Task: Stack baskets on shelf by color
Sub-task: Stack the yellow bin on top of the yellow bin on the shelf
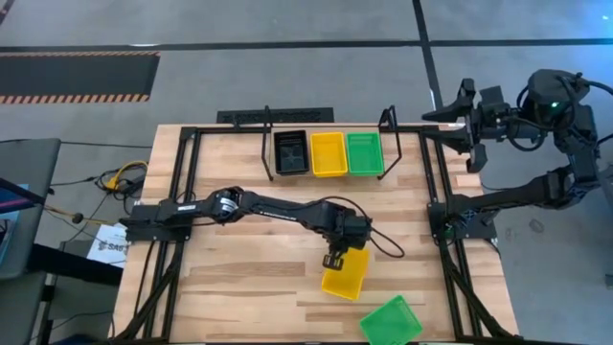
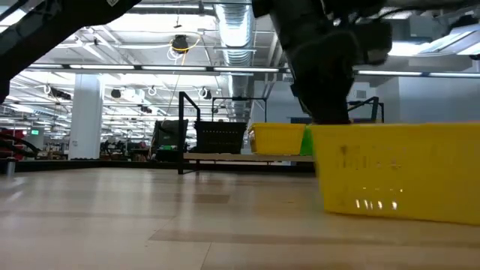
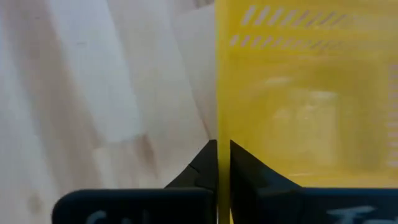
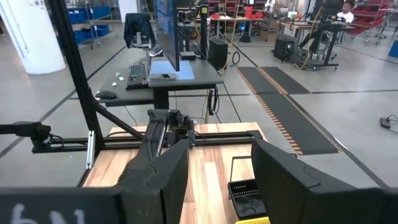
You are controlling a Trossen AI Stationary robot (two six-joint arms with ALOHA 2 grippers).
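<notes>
A: Currently, what is the main risk?

B: The left gripper is closed on the thin rim of the loose yellow basket, with one finger outside the wall and the other inside. The hold is at one end only, so on lifting, the basket may tilt or slip free. A tilted basket could also catch a shelf post during insertion.

A: State the basket's condition and position.

B: It is a rectangular yellow plastic bin with slotted sides and a flared rim. It sits upright on the tabletop, well apart from the shelf, with a loose green basket near it at the front edge.

A: And the shelf?

B: It holds black, yellow and green baskets abreast. The right gripper waits off the tabletop with its fingers apart.
</notes>
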